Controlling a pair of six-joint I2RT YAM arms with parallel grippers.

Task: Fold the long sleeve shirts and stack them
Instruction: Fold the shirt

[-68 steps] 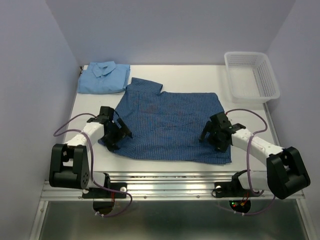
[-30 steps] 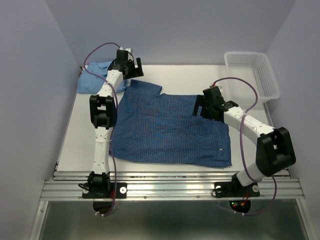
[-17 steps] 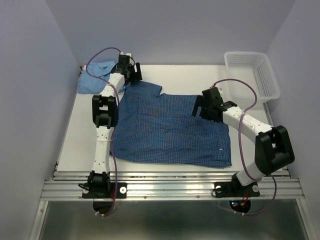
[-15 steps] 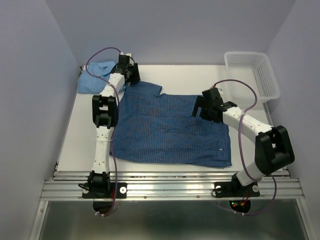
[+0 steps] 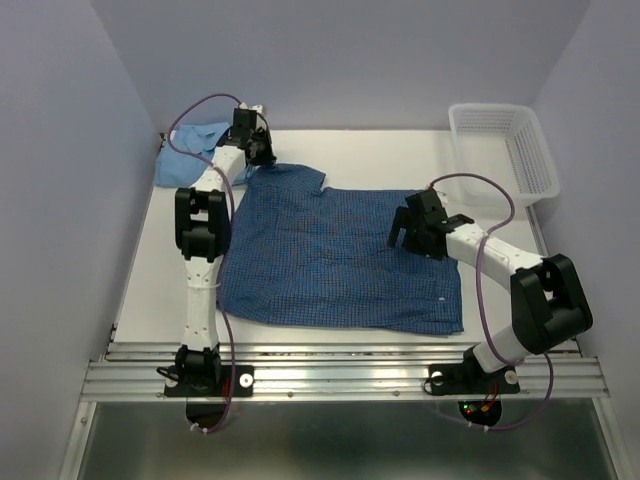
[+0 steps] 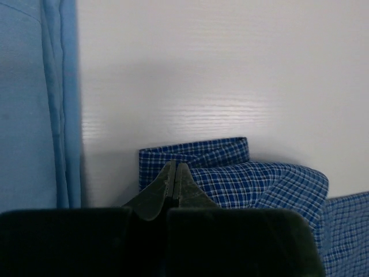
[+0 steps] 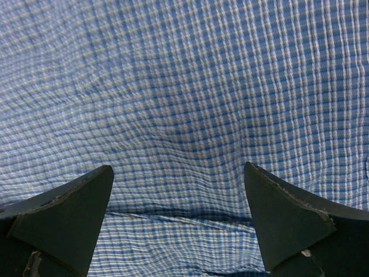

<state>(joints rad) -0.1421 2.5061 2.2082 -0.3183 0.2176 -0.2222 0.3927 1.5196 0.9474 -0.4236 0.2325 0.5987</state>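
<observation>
Left gripper (image 6: 174, 166): jaws pressed together at the checked shirt's (image 6: 248, 179) far left corner; whether cloth is pinched does not show. Its arm stretches long toward 11 o'clock. Right gripper (image 7: 179, 173): jaws wide apart just above the check, arm bent at 3 o'clock. Only the top view shows that shirt spread flat mid-table (image 5: 380, 150), with the light shirt (image 5: 185, 160) at 10 o'clock.

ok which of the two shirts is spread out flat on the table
The dark blue checked shirt, opened out across the middle of the table. The light blue shirt sits compact in the far left corner.
</observation>
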